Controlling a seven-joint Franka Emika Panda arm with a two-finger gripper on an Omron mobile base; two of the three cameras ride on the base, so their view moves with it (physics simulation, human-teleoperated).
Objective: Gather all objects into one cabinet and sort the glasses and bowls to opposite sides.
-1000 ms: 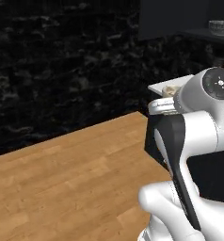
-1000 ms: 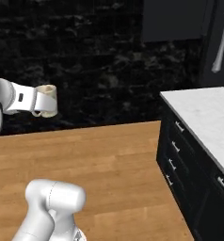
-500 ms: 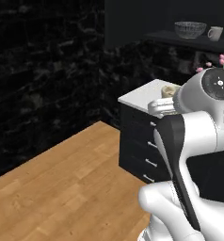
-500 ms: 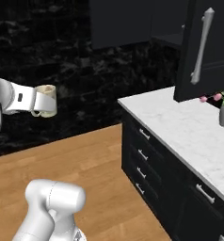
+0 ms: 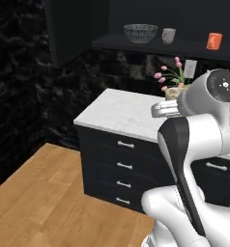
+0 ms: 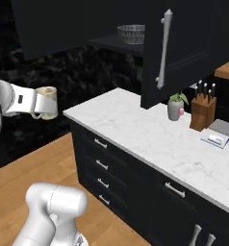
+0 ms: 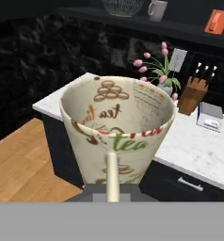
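**Last cup in the air, three things on the shelf**

The claw [image 6: 45, 103] holds the speckled tan cup [image 7: 117, 129], clamped at its handle, short of the white table [image 5: 122, 111]. On the cabinet shelf [image 5: 136, 46] the glass bowl [image 5: 140, 33] sits at the left, the pale grey cup [image 5: 168, 35] just beside it, and the orange cup [image 5: 213, 41] well to the right. Judging by this, the carried cup must be shelved, and the grey cup probably moved away from the bowl.

— What does the arm [image 5: 194, 144] look like?
— Glossy white rounded shells, with a dark grey tapering panel running down the near link.
— And the joints?
— The big round joint cap [image 5: 224, 85] on the right is dark grey, with a tiny pale mark at its centre.
— The wrist?
— In the right base view, a white wrist segment [image 6: 25, 101] carries a small black marking.
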